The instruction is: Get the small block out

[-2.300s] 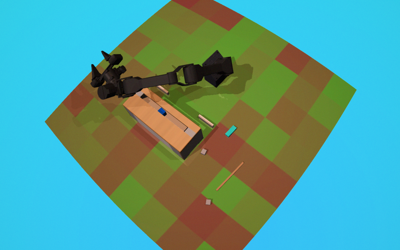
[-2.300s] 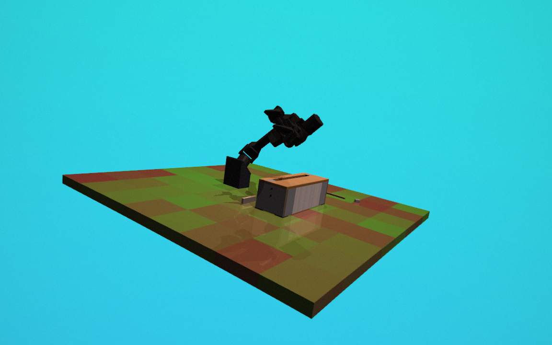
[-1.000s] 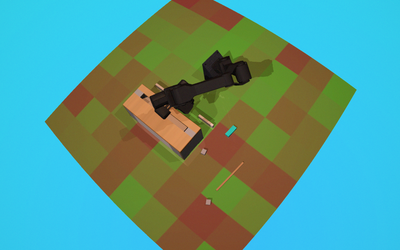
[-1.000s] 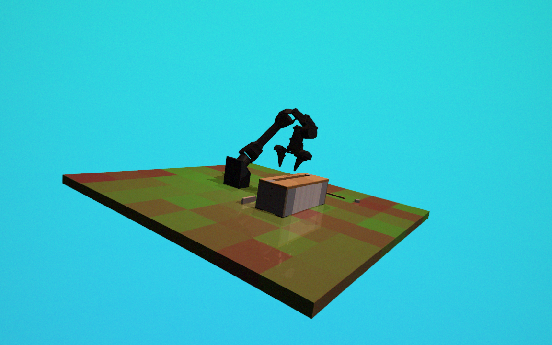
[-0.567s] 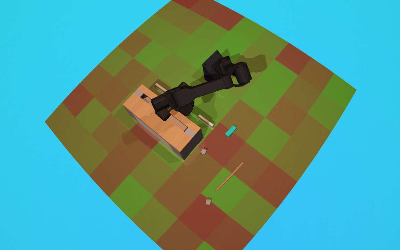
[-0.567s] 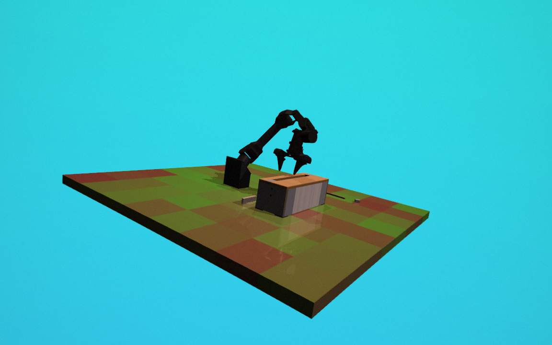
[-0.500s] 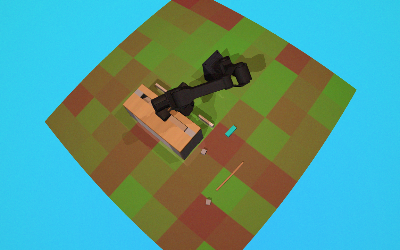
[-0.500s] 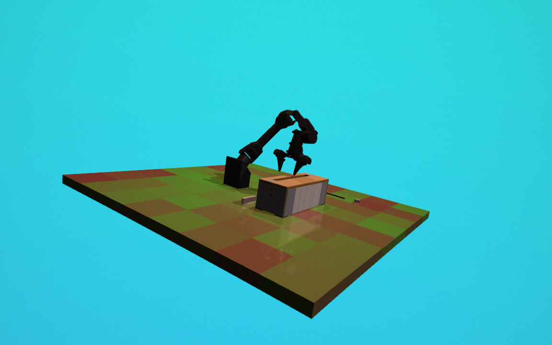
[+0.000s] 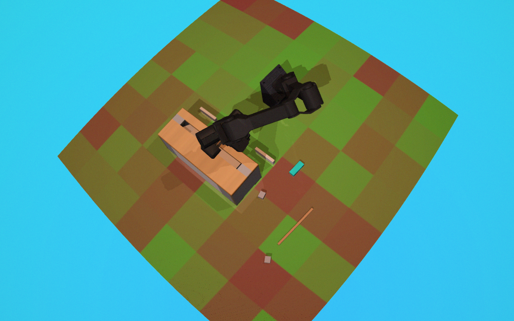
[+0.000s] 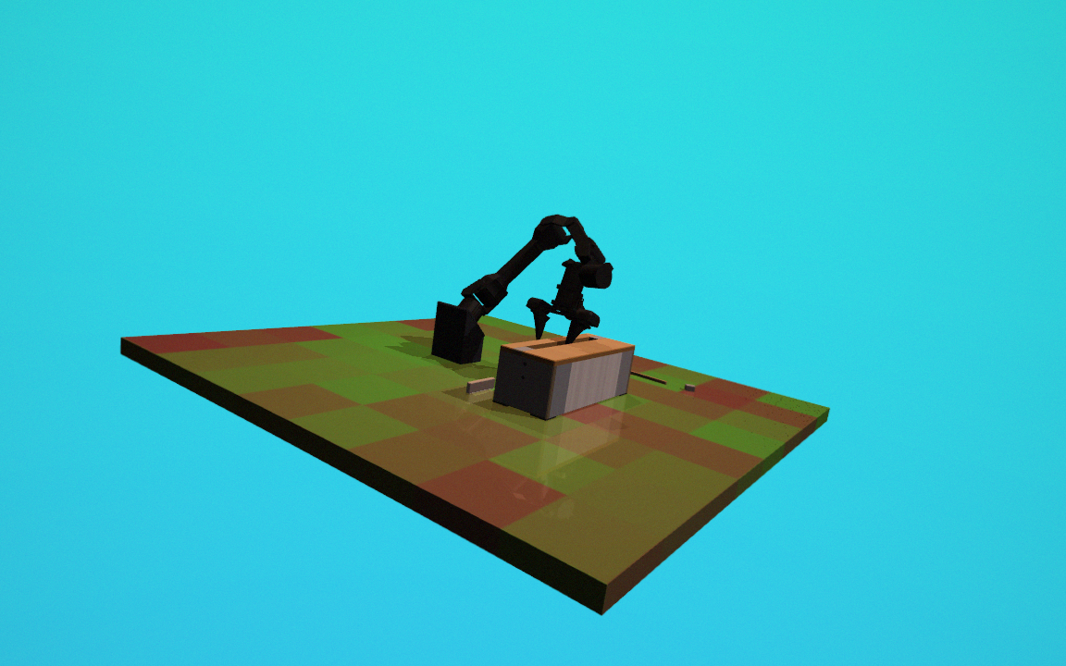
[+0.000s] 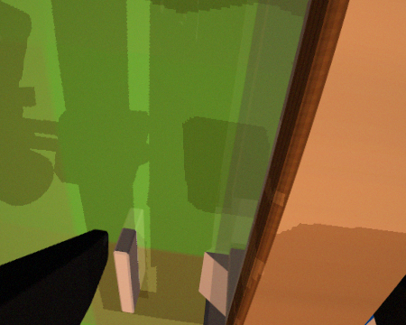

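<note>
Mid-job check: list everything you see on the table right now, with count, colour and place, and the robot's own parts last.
box: one, orange-brown top with grey sides, left of the table's centre, a long slot in its top
small block: not visible in the top view; a sliver of blue by the right finger in the wrist view may be it
pale bars: two, beige, along the box's side nearer the arm's base
teal piece: one, right of the box
small cubes: two, greyish, one at the box's corner, one farther out
thin stick: one, orange, between the cubes
arm base: one, black, behind the box
gripper: one, black, open and empty, fingertips at the box top
</note>
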You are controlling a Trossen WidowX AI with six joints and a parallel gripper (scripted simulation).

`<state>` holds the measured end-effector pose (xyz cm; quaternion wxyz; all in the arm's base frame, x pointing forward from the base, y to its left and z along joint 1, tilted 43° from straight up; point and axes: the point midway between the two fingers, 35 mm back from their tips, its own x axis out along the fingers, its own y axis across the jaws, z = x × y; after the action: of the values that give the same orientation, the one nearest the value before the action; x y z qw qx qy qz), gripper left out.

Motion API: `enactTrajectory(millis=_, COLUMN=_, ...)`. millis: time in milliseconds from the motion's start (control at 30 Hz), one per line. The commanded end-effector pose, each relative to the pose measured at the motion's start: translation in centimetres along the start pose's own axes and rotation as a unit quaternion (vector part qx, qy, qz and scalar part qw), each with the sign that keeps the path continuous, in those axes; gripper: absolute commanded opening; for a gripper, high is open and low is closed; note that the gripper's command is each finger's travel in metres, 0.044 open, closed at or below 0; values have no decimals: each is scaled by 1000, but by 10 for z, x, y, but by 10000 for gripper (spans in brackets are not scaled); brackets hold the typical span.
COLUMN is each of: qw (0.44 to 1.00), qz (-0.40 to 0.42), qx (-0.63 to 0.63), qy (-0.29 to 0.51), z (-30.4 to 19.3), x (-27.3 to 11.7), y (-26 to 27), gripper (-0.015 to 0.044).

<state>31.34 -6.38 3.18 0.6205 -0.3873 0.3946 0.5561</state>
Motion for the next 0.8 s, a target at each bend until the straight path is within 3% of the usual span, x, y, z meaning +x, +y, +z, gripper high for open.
enactTrajectory(millis=0, qw=1000, qz=1, qx=2, qy=-3, z=2, x=7, y=1, gripper=400)
enactTrajectory(millis=767, qw=1000, qz=0, qx=1, qy=-1, z=-4, x=30, y=2, gripper=400)
